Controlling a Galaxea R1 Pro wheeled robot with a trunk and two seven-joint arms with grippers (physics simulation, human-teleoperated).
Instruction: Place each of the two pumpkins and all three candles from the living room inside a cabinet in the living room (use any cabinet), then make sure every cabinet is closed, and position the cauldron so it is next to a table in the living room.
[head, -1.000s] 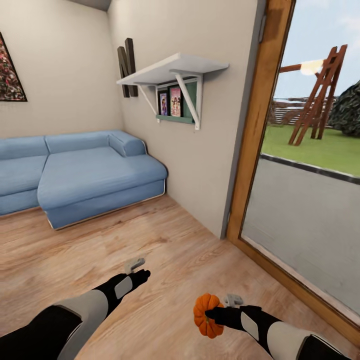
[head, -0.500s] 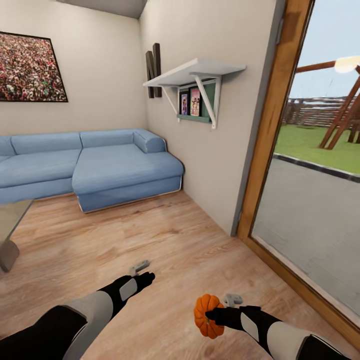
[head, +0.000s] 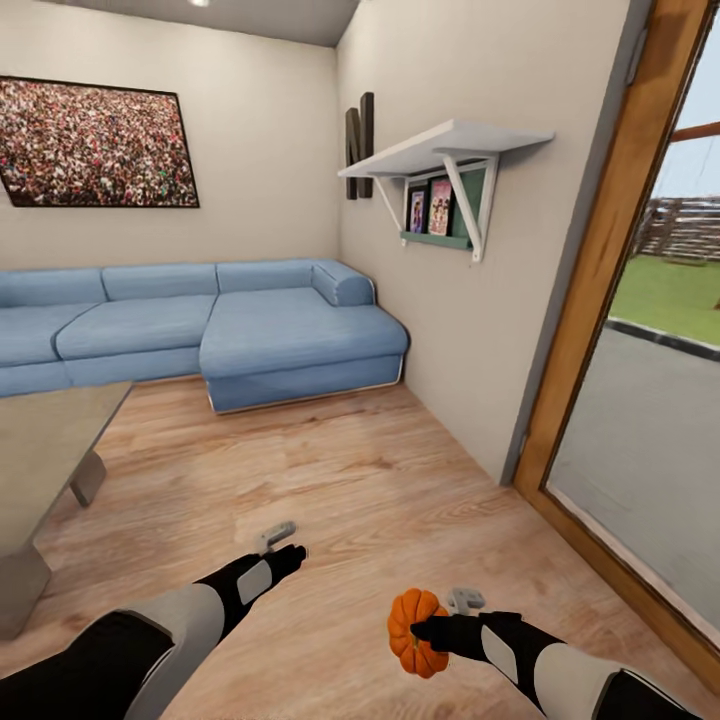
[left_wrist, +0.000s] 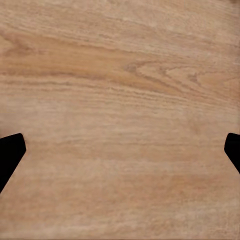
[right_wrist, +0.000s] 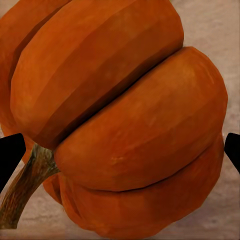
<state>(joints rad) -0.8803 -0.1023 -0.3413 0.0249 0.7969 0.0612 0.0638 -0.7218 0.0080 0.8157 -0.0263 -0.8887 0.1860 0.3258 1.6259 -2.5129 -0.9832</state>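
My right gripper (head: 418, 630) is shut on a ribbed orange pumpkin (head: 404, 612), held low over the wood floor. In the right wrist view the pumpkin (right_wrist: 125, 115) sits between the two black fingertips, its dark stem (right_wrist: 27, 177) pointing to one side. My left gripper (head: 292, 550) is open with nothing in it, and the left wrist view has bare planks between its spread fingertips (left_wrist: 11, 152). A corner of the grey-tan table (head: 45, 440) stands at the left. The candles, cabinet and cauldron are out of view.
A blue corner sofa (head: 250, 330) lines the far wall under a framed picture (head: 95, 145). A white wall shelf (head: 450, 150) with a black letter N (head: 360, 135) hangs on the right wall. A wood-framed glass door (head: 640, 380) fills the right side.
The camera has turned left: sofa, shelf and door have slid right in the picture, and the table has come into view. Both arms hold their pose, with the pumpkin still gripped.
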